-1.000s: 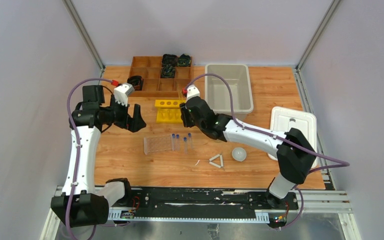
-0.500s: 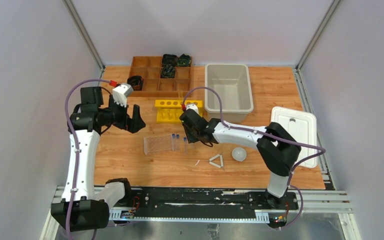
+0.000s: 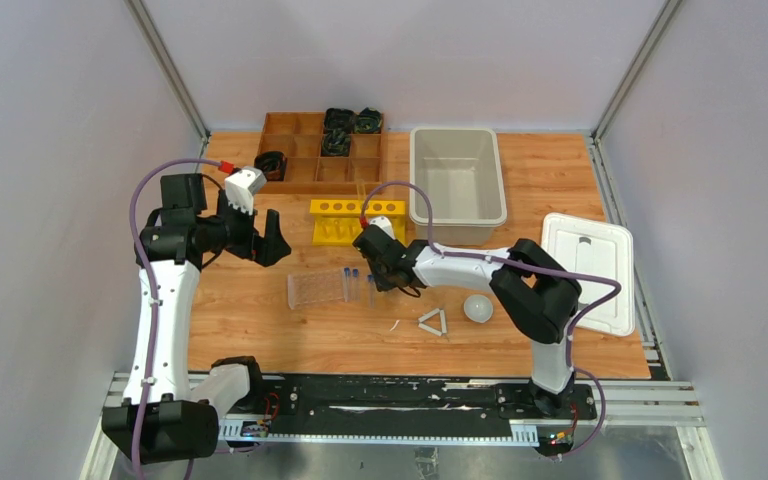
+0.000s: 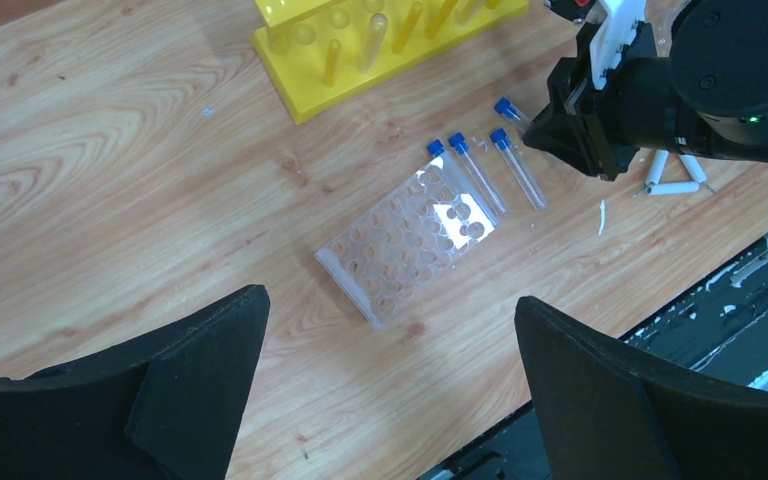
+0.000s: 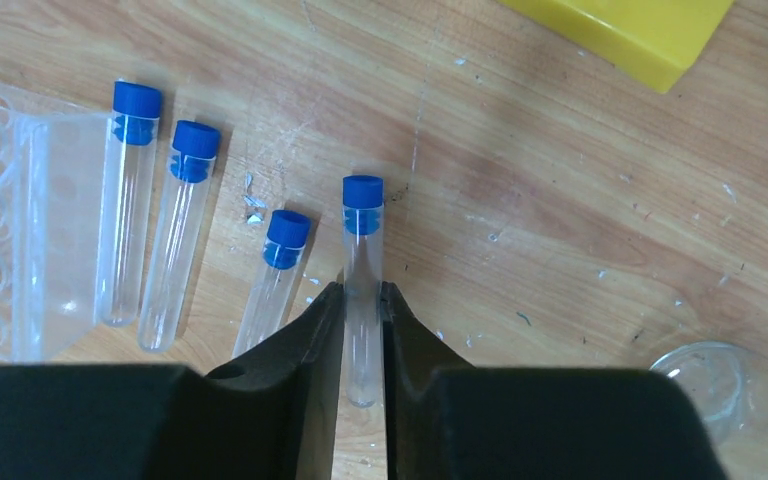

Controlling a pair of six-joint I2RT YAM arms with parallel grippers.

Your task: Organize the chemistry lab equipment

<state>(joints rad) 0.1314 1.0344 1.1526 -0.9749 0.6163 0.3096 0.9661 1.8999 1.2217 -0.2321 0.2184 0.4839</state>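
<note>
At lower centre, right wrist view, the right pincer (image 5: 362, 296) is clasping a small clear blue-capped tube (image 5: 363, 240) mid-length: light, slick, probably fragile. Left pincer (image 4: 385, 305) is hanging open.

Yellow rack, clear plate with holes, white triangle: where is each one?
Yellow rack (image 3: 335, 228), top view, its front face.
Clear plate (image 4: 410, 245), left wrist view, its middle wells.
White triangle (image 3: 444, 322), top view, its right side.

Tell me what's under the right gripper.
A blue-capped tube lies on the wooden table between the right gripper's fingers, cap end sticking out. One finger hides the lower end of a neighbouring tube.
</note>
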